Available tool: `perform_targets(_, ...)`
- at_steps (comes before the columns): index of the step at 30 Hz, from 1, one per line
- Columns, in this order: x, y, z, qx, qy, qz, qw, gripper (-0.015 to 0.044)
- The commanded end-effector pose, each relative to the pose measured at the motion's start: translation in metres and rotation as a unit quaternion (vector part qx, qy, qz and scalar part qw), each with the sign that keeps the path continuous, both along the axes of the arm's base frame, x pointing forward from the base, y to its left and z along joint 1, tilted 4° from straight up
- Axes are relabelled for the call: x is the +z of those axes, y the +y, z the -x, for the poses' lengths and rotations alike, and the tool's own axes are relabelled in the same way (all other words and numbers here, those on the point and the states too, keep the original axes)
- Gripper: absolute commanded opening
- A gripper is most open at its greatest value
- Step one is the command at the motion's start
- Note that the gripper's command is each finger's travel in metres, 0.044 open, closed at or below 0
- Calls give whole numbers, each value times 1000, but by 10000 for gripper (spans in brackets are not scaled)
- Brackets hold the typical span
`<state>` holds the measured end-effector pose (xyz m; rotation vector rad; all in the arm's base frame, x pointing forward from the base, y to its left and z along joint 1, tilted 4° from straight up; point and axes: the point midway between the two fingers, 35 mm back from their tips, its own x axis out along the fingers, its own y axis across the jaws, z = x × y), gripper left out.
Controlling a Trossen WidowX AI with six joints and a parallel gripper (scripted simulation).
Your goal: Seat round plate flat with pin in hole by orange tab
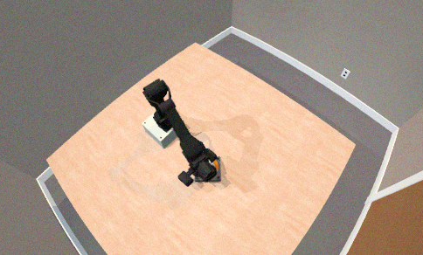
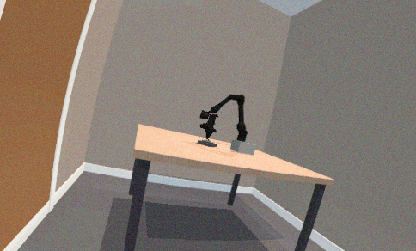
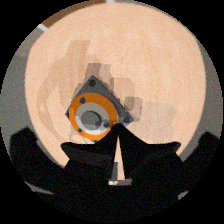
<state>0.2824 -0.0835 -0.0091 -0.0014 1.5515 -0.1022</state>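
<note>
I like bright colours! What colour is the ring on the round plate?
Orange, around a grey middle. The round plate shows best in the wrist view.

Plate (image 3: 92, 118) on base (image 3: 121, 112); jaws above.

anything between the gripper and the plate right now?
Nothing visible. In the wrist view the shut gripper has its fingertips right at the lower right edge of the orange plate, which sits on the grey base. Whether they touch it cannot be told. No other object lies near them.
</note>
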Motion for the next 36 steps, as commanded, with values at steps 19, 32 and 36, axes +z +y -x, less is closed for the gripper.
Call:
perform_targets(19,-3,6,18,3,10,-1,1000,0)
perform_targets(32,-4,14,28,3,10,-2,1000,0)
perform_targets(36,-4,17,31,3,11,-2,1000,0)
